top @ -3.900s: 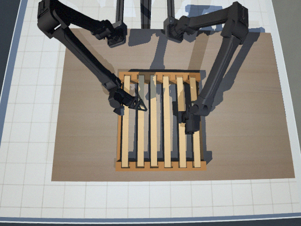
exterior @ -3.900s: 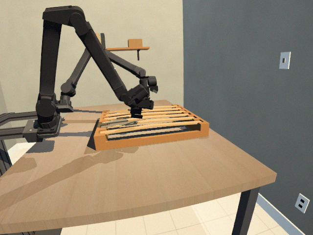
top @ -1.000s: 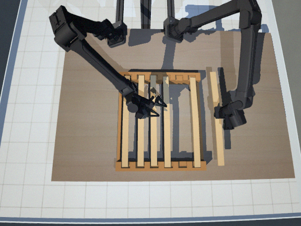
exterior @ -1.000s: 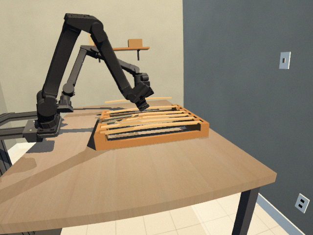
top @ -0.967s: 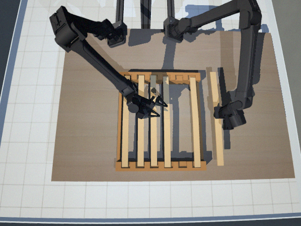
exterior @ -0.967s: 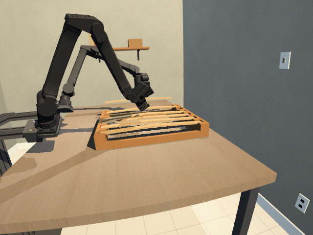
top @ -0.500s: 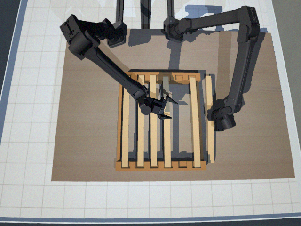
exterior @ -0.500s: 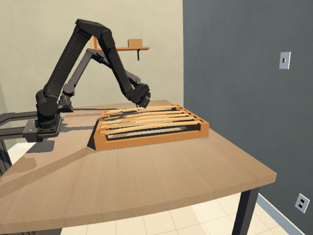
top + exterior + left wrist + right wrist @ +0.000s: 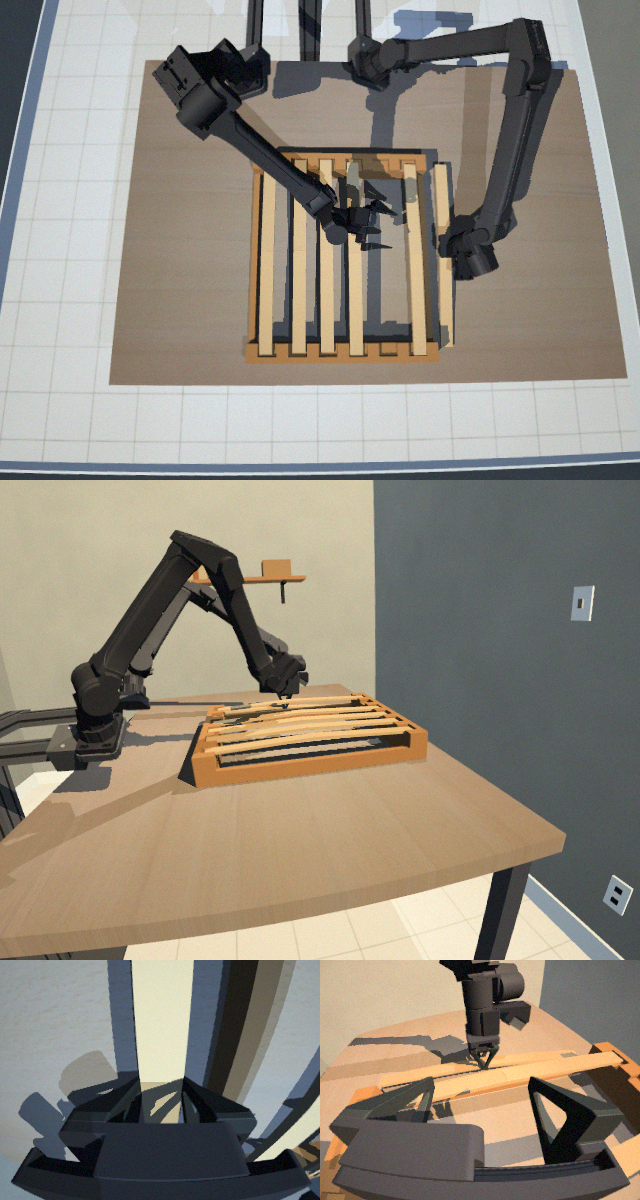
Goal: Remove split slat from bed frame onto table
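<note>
The left gripper (image 9: 445, 245) (image 9: 161, 1081) (image 9: 483, 1064) is clamped midway along the loose slat (image 9: 440, 191) (image 9: 162, 1020) (image 9: 420, 1074), just beside the frame (image 9: 341, 359) (image 9: 310, 769) (image 9: 602, 1050), low over or on the table (image 9: 180, 258) (image 9: 310, 831) (image 9: 50, 1010); the right gripper (image 9: 379, 224) (image 9: 284, 701) (image 9: 481, 1081) stands apart. Light and springy, probably weakened inside, the slat wants a gentle middle hold that keeps its long ends from swinging.
</note>
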`<state>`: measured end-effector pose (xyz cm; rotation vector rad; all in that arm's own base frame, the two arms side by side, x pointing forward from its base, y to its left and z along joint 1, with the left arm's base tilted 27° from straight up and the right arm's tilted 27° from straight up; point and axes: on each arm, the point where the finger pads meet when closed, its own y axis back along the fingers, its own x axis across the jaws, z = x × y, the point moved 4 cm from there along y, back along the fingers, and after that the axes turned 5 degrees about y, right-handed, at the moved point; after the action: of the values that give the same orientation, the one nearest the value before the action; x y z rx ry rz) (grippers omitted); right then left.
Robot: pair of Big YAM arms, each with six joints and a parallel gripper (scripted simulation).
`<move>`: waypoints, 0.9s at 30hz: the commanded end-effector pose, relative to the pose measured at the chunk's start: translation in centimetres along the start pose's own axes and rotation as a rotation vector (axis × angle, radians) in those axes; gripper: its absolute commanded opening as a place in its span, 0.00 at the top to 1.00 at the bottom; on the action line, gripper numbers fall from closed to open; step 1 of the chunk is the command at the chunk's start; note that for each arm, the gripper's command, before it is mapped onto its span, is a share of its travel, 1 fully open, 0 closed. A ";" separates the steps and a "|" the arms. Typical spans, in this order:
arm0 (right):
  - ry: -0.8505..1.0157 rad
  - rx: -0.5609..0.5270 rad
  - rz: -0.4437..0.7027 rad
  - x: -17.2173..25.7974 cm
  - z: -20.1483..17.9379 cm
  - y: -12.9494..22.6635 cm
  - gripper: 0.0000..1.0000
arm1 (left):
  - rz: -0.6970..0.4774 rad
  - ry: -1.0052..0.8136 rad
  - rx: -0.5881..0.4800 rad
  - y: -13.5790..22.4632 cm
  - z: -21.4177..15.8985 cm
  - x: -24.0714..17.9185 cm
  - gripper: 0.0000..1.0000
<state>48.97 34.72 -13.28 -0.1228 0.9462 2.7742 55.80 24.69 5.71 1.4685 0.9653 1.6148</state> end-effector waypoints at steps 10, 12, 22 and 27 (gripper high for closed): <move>0.102 -0.027 0.000 -1.7 0.8 -1.4 0.00 | 0.009 -0.011 -0.058 1.2 3.4 0.2 0.67; 0.102 -0.027 0.000 -1.7 0.8 -1.4 0.00 | 0.006 -0.009 -0.043 0.3 2.7 0.4 0.67; 0.102 -0.027 0.000 -1.7 0.8 -1.4 0.00 | 0.009 0.003 -0.054 -1.6 3.0 1.0 0.67; 0.102 -0.027 0.000 -1.7 0.8 -1.4 0.00 | 0.008 -0.013 -0.060 -1.6 3.3 0.1 0.67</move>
<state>49.54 35.28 -13.46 -0.2271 0.9567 2.7956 56.74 25.58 3.80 1.4721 0.9575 1.5989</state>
